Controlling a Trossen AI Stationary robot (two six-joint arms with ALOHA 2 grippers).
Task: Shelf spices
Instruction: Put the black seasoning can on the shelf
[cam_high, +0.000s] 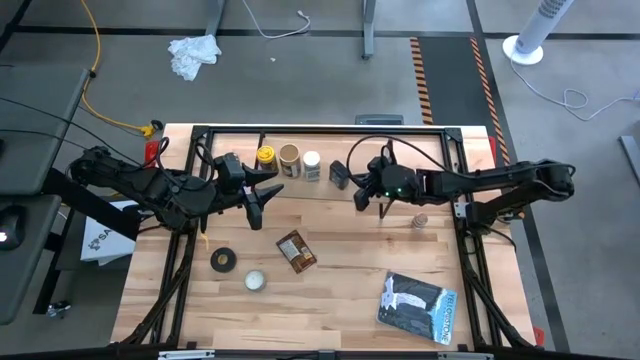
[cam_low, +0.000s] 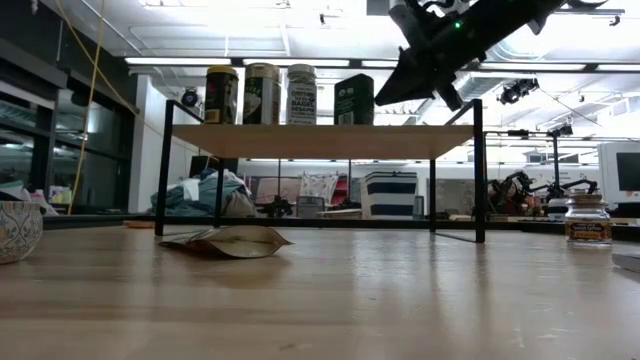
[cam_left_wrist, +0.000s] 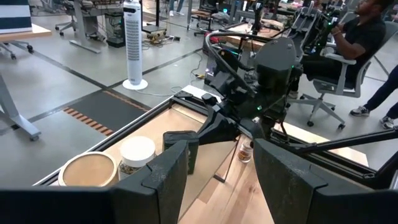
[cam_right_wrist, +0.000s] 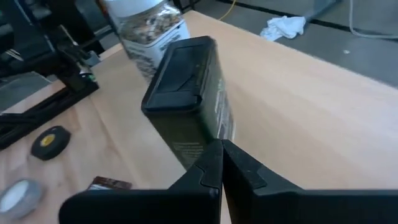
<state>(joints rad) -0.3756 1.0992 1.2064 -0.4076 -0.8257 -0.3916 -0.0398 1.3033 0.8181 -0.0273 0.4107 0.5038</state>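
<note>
no text can be read – labels on the spice jars (cam_low: 262, 95) too small.

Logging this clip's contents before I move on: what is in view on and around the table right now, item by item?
shelf: one, light wood top, black wire legs, at the table's far edge.
spices on the shelf: four in a row, yellow-lidded jar, tan-lidded jar, white-capped bottle, dark bottle.
tiny brown-topped jar: one, on the table, right side.
flat brown packet: one, mid-table.
black tape roll: one, left of the packet.
silvery tin: one, near the tape roll.
blue-black bag: one, near right corner.
left end effector: open, empty, over the table.
right end effector: shut, empty, beside the dark bottle.
</note>
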